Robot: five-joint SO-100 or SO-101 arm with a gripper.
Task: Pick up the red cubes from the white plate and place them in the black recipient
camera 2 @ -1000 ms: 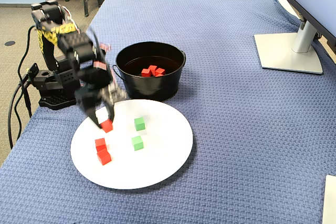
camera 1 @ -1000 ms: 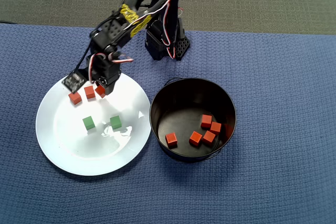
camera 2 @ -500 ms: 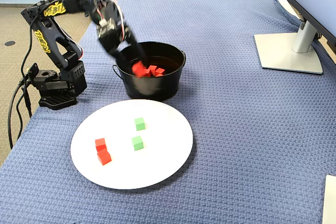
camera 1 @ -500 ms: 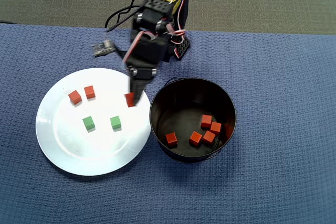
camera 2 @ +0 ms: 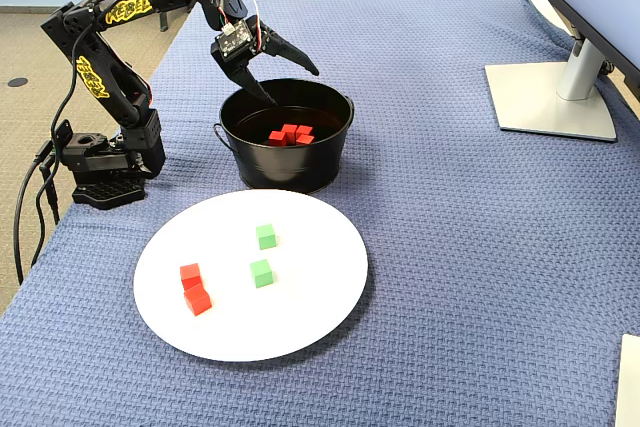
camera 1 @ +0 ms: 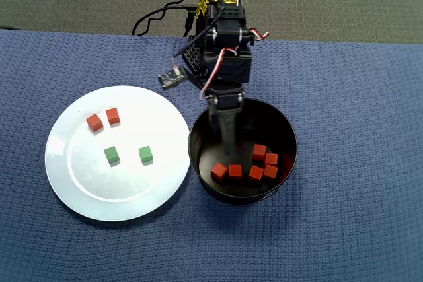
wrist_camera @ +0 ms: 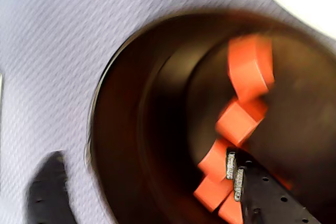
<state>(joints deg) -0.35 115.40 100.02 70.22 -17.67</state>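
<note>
The gripper (camera 2: 287, 87) hangs above the back rim of the black recipient (camera 2: 287, 159) with its jaws spread wide and nothing between them; half a second ago it carried a red cube toward the pot, and a second ago it was down on the white plate (camera 1: 79, 189) closing on that cube. In the overhead view the arm (camera 1: 221, 44) now reaches from its base at 12 o'clock straight down over the pot's near wall, where earlier it was swung toward the plate at about 8 o'clock. Inside the black recipient (camera 1: 287, 137) six red cubes (camera 1: 255, 174) are visible in the overhead view, lying loose on the floor in the lower half, from about 7 o'clock round to 3 o'clock; the leftmost cubes have shifted from their places half a second ago. The wrist view shows the same cluster of red cubes (wrist_camera: 239, 121) at the pot's bottom, blurred, with one finger (wrist_camera: 257, 192) in the lower right corner. On the white plate (camera 2: 300, 327) two red cubes (camera 1: 104, 119) remain side by side at about 11 o'clock, against three a second ago. The two green cubes (camera 1: 129, 155) sit near the plate's centre, apart from each other and unchanged. The plate lies at 9 o'clock of the pot, just beside it, on the blue cloth (camera 1: 357, 229).
</note>
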